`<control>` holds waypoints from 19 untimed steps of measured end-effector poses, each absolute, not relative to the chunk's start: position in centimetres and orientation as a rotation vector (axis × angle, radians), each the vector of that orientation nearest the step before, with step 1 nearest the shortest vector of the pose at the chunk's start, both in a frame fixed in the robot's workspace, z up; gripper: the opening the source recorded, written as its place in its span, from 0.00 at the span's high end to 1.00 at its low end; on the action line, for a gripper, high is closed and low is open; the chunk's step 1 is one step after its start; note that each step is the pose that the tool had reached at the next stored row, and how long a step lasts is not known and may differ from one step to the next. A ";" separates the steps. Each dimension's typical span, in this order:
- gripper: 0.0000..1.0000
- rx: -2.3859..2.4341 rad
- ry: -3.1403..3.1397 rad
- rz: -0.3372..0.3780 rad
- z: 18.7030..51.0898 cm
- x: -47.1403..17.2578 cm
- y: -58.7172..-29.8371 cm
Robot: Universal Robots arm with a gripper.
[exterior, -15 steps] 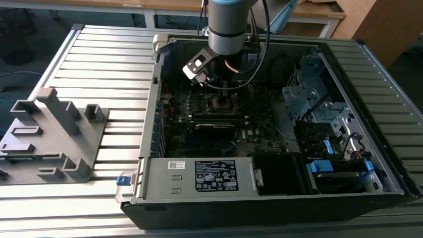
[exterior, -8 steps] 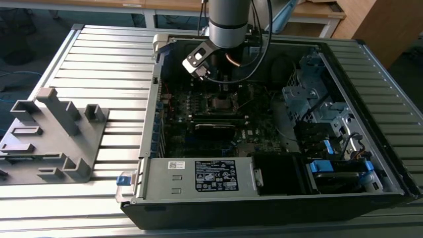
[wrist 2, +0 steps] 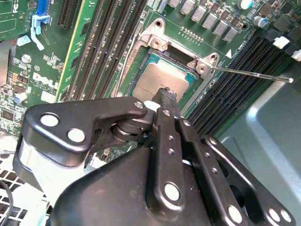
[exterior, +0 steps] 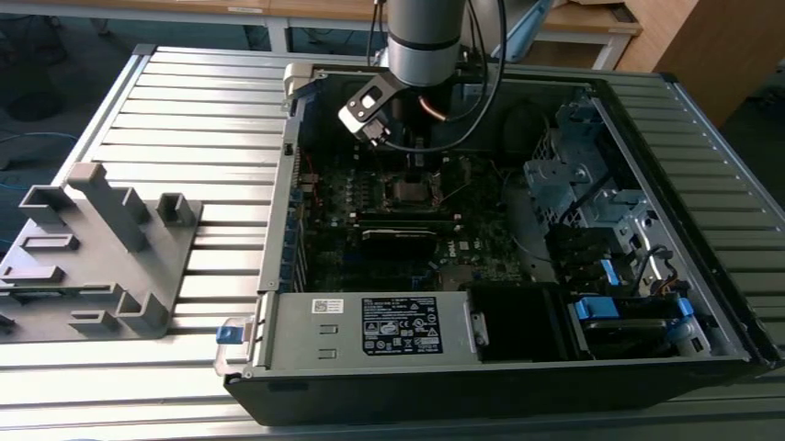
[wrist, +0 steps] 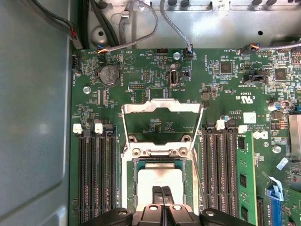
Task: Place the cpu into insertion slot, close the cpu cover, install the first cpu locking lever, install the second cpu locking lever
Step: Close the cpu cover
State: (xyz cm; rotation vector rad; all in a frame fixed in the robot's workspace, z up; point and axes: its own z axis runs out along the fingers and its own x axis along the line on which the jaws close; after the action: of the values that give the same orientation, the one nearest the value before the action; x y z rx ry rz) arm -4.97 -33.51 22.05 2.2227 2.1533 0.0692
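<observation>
- Inside the computer case (exterior: 491,395), the cpu (wrist: 150,179) lies seated in the insertion slot (wrist: 128,188).
- Pincer (wrist: 162,189) closed, gripping nothing, tip over the cpu.
- Cpu cover (wrist: 162,104) stands raised.
- Judgement: the cover-closing step is in hand; it calls for pressing down the raised frame.

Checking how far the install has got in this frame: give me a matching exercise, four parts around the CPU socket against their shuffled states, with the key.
Things:
1. cpu
2. cpu cover
3. locking lever
4. gripper

States:
A. swung open, up off the insertion slot
B. shut, tips over the cpu
C. lying in the insertion slot
D. unlatched, sticking out over the memory slots

Pairs: 1-C; 2-A; 3-D; 4-B
</observation>
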 end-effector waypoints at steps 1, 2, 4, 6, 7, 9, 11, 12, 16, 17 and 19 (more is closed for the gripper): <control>0.90 2.223 2.153 0.069 22.1 -5.0 -33.5; 0.90 2.223 2.153 0.069 22.1 -5.0 -33.5; 0.90 2.223 2.153 0.069 22.1 -5.0 -33.5; 0.90 2.223 2.153 0.069 22.2 -5.0 -33.5; 0.90 2.223 2.153 0.069 22.2 -5.0 -33.5; 0.90 2.223 2.153 0.069 22.2 -5.0 -33.5; 0.90 2.223 2.153 0.068 22.3 -5.0 -33.5; 0.90 2.223 2.153 0.068 22.3 -5.0 -33.5; 0.90 2.223 2.153 0.069 22.5 -5.0 -33.5; 0.90 2.223 2.153 0.069 22.6 -5.0 -33.5; 0.90 2.223 2.153 0.069 22.8 -5.0 -33.5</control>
State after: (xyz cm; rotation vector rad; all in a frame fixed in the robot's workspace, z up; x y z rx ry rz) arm -4.97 -33.52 22.76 2.2227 2.1533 0.0691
